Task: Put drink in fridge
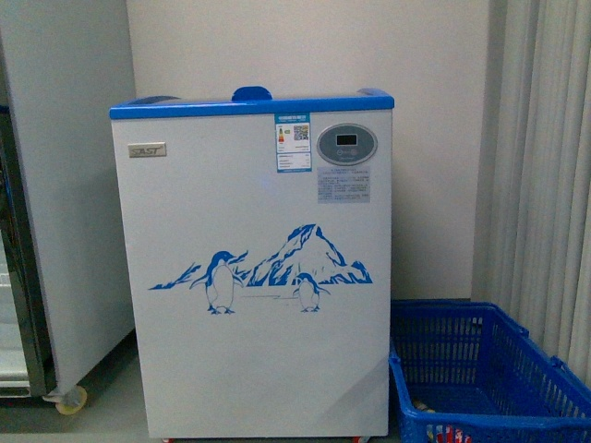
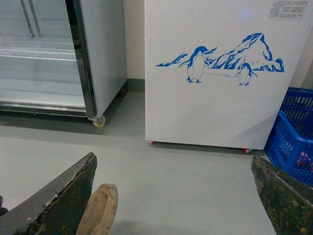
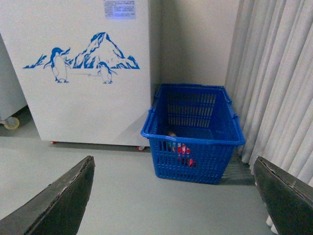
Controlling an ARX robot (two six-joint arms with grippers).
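The fridge (image 1: 259, 268) is a white chest freezer with a blue top rim and a penguin-and-mountain print, standing straight ahead. It also shows in the left wrist view (image 2: 220, 73) and the right wrist view (image 3: 83, 73). Its blue lid handle (image 1: 251, 93) shows at the top. A red drink (image 3: 183, 152) lies inside a blue plastic basket (image 3: 195, 132) on the floor right of the fridge. My left gripper (image 2: 173, 196) is open and empty over bare floor. My right gripper (image 3: 173, 196) is open and empty, short of the basket.
A taller grey cabinet on casters (image 1: 65, 185) with a glass door (image 2: 39, 54) stands left of the fridge. Pale curtains (image 1: 545, 166) hang at the right, beside the basket (image 1: 480, 378). The floor (image 2: 171, 166) is grey. A tan wooden piece (image 2: 100, 208) shows by the left finger.
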